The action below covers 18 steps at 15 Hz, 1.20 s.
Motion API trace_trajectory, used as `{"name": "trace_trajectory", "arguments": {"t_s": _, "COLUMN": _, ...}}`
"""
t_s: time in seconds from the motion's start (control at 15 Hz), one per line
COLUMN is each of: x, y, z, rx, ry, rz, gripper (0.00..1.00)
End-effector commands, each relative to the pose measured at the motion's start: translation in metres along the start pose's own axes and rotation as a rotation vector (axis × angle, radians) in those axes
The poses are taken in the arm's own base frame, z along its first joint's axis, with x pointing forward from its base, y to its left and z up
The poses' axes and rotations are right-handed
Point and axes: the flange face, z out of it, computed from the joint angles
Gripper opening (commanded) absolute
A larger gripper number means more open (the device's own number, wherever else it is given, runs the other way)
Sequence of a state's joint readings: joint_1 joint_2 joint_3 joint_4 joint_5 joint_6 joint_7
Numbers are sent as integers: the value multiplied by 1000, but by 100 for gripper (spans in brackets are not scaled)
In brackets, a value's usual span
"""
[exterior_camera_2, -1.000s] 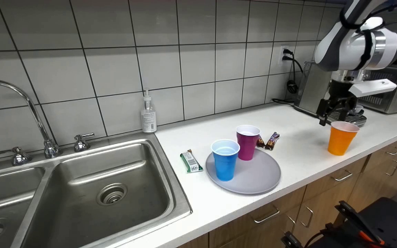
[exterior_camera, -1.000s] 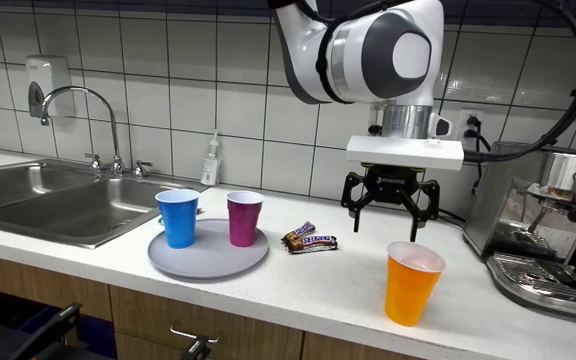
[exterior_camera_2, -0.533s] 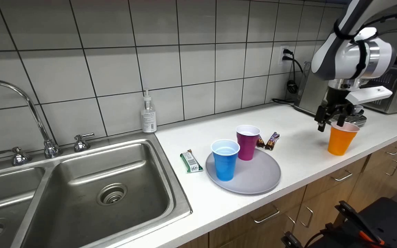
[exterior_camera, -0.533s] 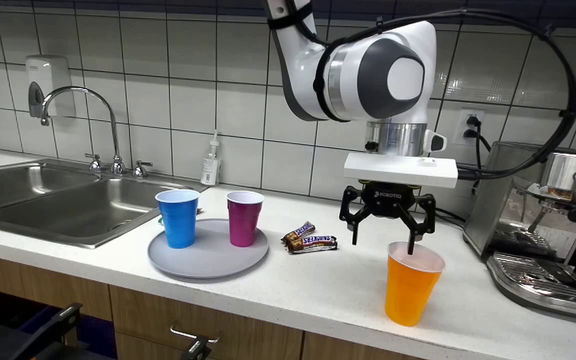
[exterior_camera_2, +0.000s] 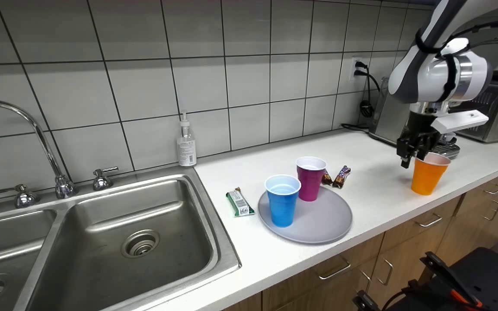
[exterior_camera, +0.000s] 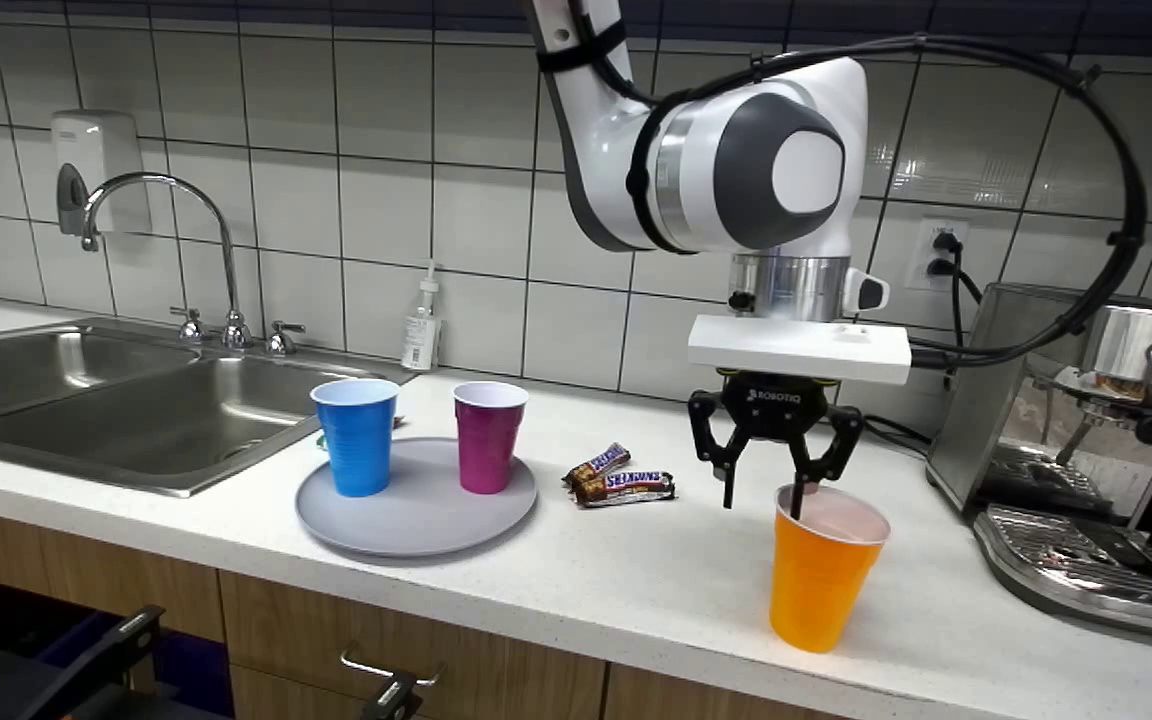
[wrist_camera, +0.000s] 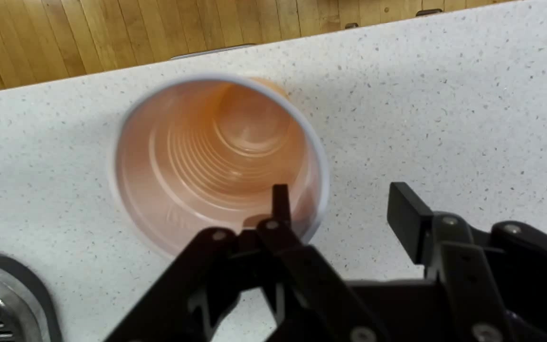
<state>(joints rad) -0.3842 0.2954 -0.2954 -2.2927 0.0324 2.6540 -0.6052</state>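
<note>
My gripper (exterior_camera: 762,505) is partly open with its fingers pointing down at an orange cup (exterior_camera: 826,580). It also shows in the wrist view (wrist_camera: 340,190). One finger (wrist_camera: 280,204) is over or just inside the cup's mouth; the other finger (wrist_camera: 409,223) is outside, above the counter. The rim of the cup (wrist_camera: 323,175) lies between them, with gaps on both sides. The cup stands upright near the counter's front edge. A blue cup (exterior_camera: 356,440) and a purple cup (exterior_camera: 488,445) stand on a grey plate (exterior_camera: 436,530). Two Snickers bars (exterior_camera: 626,488) lie between plate and gripper.
A coffee machine (exterior_camera: 1046,400) stands beside the orange cup, against the wall side. A steel sink (exterior_camera_2: 180,250) with a faucet is beyond the plate. A green-wrapped bar (exterior_camera_2: 240,203) lies between sink and plate. A soap bottle (exterior_camera_2: 186,147) stands by the wall.
The gripper has come down to the orange cup's rim. Its fingers have drawn closer together, and one now reaches over or into the cup. The cups and bars have not moved.
</note>
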Motion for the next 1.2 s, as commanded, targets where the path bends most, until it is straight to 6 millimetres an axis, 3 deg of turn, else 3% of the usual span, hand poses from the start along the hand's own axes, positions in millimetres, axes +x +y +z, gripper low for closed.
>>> {"name": "trace_trajectory", "arguments": {"t_s": 0.0, "x": 6, "y": 8, "z": -1, "rx": -11, "ry": 15, "rz": -18, "gripper": 27}}
{"name": "trace_trajectory", "arguments": {"t_s": 0.2, "x": 7, "y": 10, "z": -2, "rx": -13, "ry": 18, "rz": -13, "gripper": 3}}
{"name": "trace_trajectory", "arguments": {"t_s": 0.27, "x": 8, "y": 11, "z": -2, "rx": -13, "ry": 19, "rz": -13, "gripper": 0}}
{"name": "trace_trajectory", "arguments": {"t_s": 0.73, "x": 4, "y": 8, "z": -14, "rx": -11, "ry": 42, "rz": -63, "gripper": 1}}
{"name": "trace_trajectory", "arguments": {"t_s": 1.13, "x": -11, "y": -11, "z": -42, "rx": -6, "ry": 88, "rz": -243, "gripper": 1}}
